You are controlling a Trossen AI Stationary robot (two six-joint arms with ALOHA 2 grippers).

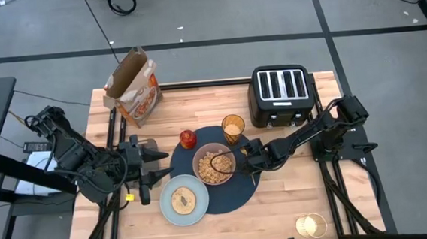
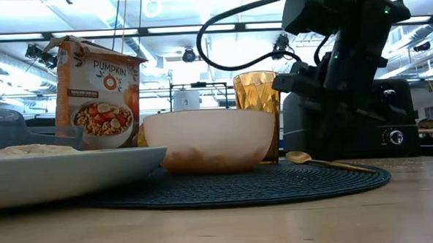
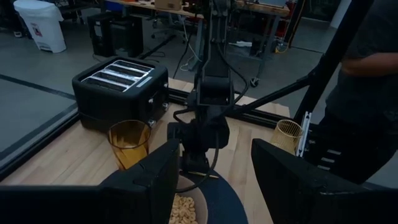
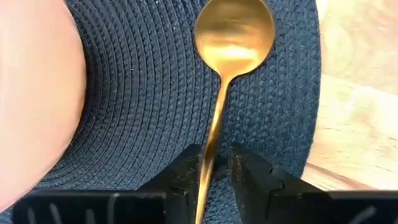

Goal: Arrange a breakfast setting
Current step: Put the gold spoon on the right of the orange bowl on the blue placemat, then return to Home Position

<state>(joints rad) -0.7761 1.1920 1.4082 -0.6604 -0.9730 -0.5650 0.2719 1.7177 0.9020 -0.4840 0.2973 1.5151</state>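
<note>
Wooden table, mat [image 1: 230, 197] centred: spoon [image 4: 231, 37] lies right of the bowl [image 1: 214, 165], handle running between the right gripper's [image 4: 217, 163] narrow, barely parted fingers. Left gripper [image 1: 155, 166] waits half-open, left of the bowl.

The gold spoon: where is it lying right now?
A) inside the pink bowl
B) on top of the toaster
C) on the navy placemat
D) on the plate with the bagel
C: the gold spoon lies flat on the woven navy placemat, beside the bowl, its handle between the right tool's fingers.
</note>
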